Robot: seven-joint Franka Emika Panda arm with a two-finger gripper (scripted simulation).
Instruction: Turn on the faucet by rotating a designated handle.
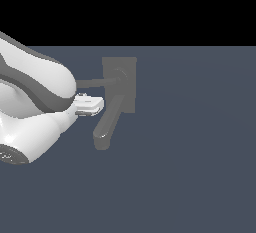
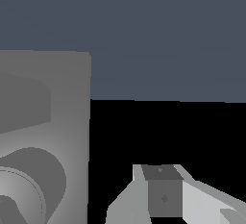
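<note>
Exterior view: pincer (image 1: pixel 92 104) beside the handle (image 1: pixel 95 82), its opening impossible to tell.

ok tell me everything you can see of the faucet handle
The handle is a thin, straight, matte grey bar, slimmer than the thick curved spout below it. It runs level from a round hub on the faucet's flat back plate toward the exterior view's left, where its far end disappears behind the white arm. The gripper sits just below it; contact cannot be told.
</note>
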